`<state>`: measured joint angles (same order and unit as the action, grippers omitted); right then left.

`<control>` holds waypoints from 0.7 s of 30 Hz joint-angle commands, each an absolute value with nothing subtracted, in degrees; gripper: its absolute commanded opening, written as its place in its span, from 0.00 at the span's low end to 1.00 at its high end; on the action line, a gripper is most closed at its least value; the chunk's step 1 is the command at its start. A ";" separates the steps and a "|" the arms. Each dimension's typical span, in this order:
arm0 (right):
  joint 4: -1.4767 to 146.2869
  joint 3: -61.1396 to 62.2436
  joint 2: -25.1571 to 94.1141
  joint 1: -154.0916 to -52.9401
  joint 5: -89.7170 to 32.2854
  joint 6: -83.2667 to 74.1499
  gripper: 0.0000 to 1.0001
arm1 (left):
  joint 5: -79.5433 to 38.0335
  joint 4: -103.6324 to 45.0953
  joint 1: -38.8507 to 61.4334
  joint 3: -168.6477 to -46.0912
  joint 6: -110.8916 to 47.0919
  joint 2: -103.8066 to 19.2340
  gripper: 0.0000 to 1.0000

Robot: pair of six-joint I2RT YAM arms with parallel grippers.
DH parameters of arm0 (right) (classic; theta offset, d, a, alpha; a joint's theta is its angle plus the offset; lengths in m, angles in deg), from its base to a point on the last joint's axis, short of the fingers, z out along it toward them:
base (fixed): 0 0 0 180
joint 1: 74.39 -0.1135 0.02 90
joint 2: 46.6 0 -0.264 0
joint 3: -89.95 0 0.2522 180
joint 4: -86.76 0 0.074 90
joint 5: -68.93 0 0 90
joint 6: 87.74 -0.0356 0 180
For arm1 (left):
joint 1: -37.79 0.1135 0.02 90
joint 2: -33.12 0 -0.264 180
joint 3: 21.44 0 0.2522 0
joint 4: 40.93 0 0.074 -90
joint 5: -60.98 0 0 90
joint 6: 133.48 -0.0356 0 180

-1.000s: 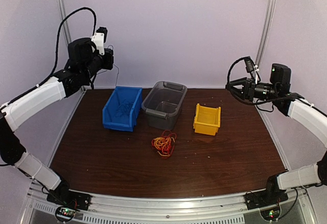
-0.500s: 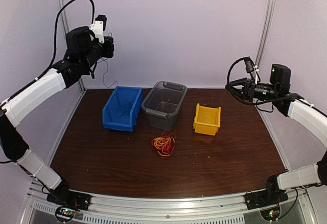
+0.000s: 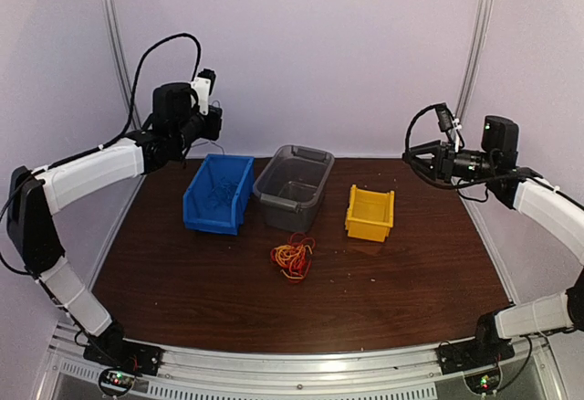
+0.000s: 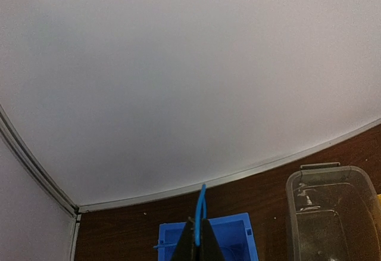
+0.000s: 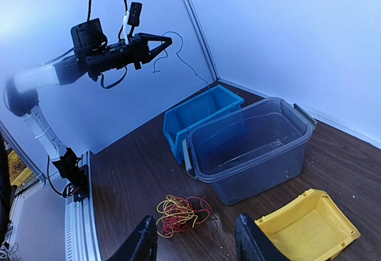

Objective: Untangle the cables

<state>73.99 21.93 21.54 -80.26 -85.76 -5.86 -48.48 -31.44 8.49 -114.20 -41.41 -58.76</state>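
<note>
Pale lilac walls [image 3: 347, 53] close in a dark wooden table [image 3: 182, 281]. Along its far half stand a blue bin [image 3: 219, 194], a clear grey tub [image 3: 294, 186] and a yellow bin [image 3: 370, 213], in a row from left to right.

The left gripper [image 3: 215, 124] hangs high above the back of the blue bin, near the wall. Its jaws are pressed together on a blue cable [image 4: 201, 201]. In the left wrist view a short loop of it sticks out past the fingertips. In the right wrist view the rest trails from the gripper tip as a thin line down to the blue bin. Thin dark strands lie inside that bin.

The right gripper [image 3: 411, 156] is held up at the right side, well above the table and apart from the yellow bin. Its fingers [image 5: 143, 243] stand about half spread, with nothing between them.

The remaining cables [image 3: 293, 257], a red and yellow-orange knot, lie on the table just in front of the tub. Neither gripper touches them.
</note>
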 commanded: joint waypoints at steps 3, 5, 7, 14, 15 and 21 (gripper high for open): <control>73.99 22.42 20.76 -80.47 -84.90 -4.88 0.46 | -46.42 -35.15 8.70 -113.46 -39.50 -63.33 0.00; 73.74 22.24 20.81 -80.53 -84.85 -4.71 0.46 | -46.52 -35.37 8.70 -113.13 -39.00 -63.99 0.00; 73.51 22.22 20.80 -80.49 -84.84 -4.56 0.46 | -46.51 -35.52 8.70 -112.35 -38.39 -64.17 0.00; 73.83 22.66 20.96 -80.54 -84.54 -4.41 0.46 | -46.44 -36.89 8.70 -107.49 -34.83 -64.86 0.00; 73.91 22.66 21.10 -80.49 -84.62 -4.47 0.46 | -46.12 -36.61 8.73 -107.56 -34.63 -65.38 0.00; 74.41 22.75 21.43 -80.54 -84.76 -4.83 0.46 | -44.88 -33.32 8.94 -111.20 -33.49 -70.08 0.38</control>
<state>73.62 22.25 21.56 -80.26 -85.30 -5.01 -46.12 -33.01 8.49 -108.24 -34.97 -67.00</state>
